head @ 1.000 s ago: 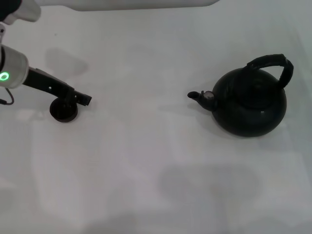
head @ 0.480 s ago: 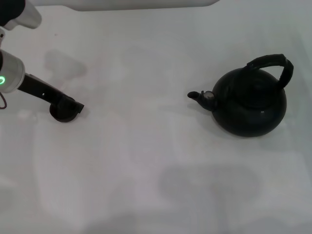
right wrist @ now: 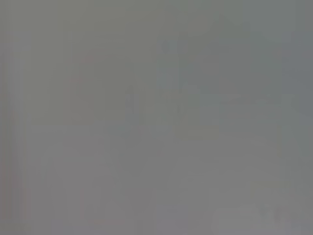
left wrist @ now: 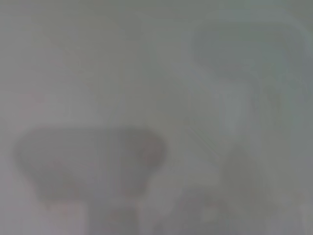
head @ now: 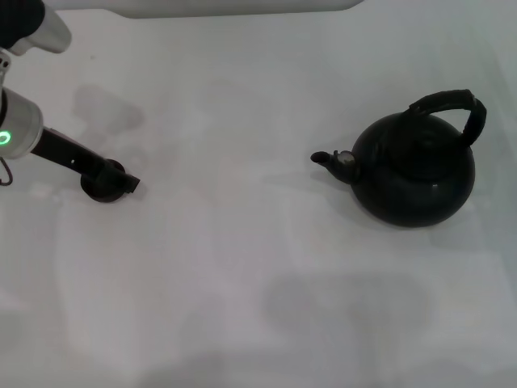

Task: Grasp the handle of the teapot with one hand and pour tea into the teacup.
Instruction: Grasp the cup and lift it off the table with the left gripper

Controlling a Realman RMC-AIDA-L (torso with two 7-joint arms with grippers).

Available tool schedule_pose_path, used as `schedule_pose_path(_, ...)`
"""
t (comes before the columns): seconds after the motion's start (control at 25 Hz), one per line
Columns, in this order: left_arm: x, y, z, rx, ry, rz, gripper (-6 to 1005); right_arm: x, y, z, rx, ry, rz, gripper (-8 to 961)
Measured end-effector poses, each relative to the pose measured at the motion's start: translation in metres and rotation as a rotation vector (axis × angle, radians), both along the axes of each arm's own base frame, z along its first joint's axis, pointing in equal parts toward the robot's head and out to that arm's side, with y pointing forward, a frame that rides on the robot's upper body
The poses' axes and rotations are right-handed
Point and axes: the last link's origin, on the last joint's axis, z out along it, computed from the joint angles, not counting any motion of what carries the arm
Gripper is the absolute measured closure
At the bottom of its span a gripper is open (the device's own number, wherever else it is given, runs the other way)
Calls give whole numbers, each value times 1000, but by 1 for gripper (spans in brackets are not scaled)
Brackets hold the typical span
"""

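Note:
The teapot (head: 416,171) stands on the right of the white table in the head view, glossy black, with its short spout (head: 327,159) pointing left. Its arched black handle (head: 449,105) rises over its top, with nothing on it. The small black teacup (head: 98,189) sits at the far left. My left gripper (head: 125,183) reaches in from the left and lies over the teacup, its tip at the cup's right rim. Whether it holds the cup is not clear. The right gripper is out of view. Both wrist views show only grey blur.
The white table (head: 242,267) spreads between the teacup and the teapot. A white edge (head: 234,8) runs along the back.
My left arm has drawn back to the left and a little lower, so its tip now sits on the teacup's right rim. The teapot has not moved.

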Motion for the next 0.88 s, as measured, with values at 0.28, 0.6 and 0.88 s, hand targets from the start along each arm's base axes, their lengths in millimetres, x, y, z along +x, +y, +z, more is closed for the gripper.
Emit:
schedule_pose_path(0.28, -1, -1, -2, -6, 6, 16, 114, -1, 0, -1, -4, 2, 3, 85)
schedule_pose_path(0.6, 1, -3, -1, -22, 7, 27, 221, -1, 0, -2, -5, 1, 1, 84)
schedule_pose_path(0.88, 27, 3, -4, -58, -18, -32, 296, -1, 0, -2, -5, 2, 1, 84)
